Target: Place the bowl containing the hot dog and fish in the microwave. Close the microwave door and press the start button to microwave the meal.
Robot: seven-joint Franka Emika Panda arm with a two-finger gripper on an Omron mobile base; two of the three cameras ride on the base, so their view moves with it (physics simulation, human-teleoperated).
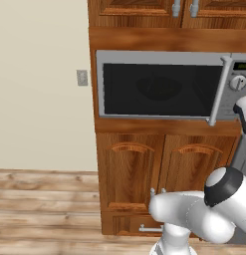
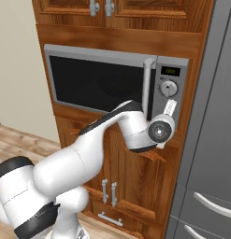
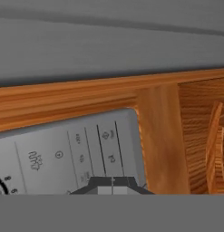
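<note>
The microwave (image 1: 164, 87) sits built into a wooden cabinet, and its door (image 2: 98, 84) is closed, the vertical bar handle (image 2: 147, 86) flush at the right. Behind the dark glass a dim round shape, the bowl (image 1: 160, 87), barely shows; the hot dog and fish are hidden. My gripper (image 2: 171, 105) is shut, with nothing in it. Its tips are at the control panel (image 2: 169, 91), just below the knob (image 2: 169, 87). In the hand view the joined fingertips (image 3: 112, 185) are up against the panel's rows of buttons (image 3: 93, 154).
Wooden cupboard doors (image 1: 159, 174) are below the microwave and more of them (image 2: 98, 7) above it. A tall grey fridge (image 2: 212, 140) stands close on the right. A wall outlet (image 1: 82, 77) and bare wall lie to the left, over a wooden floor (image 1: 45, 209).
</note>
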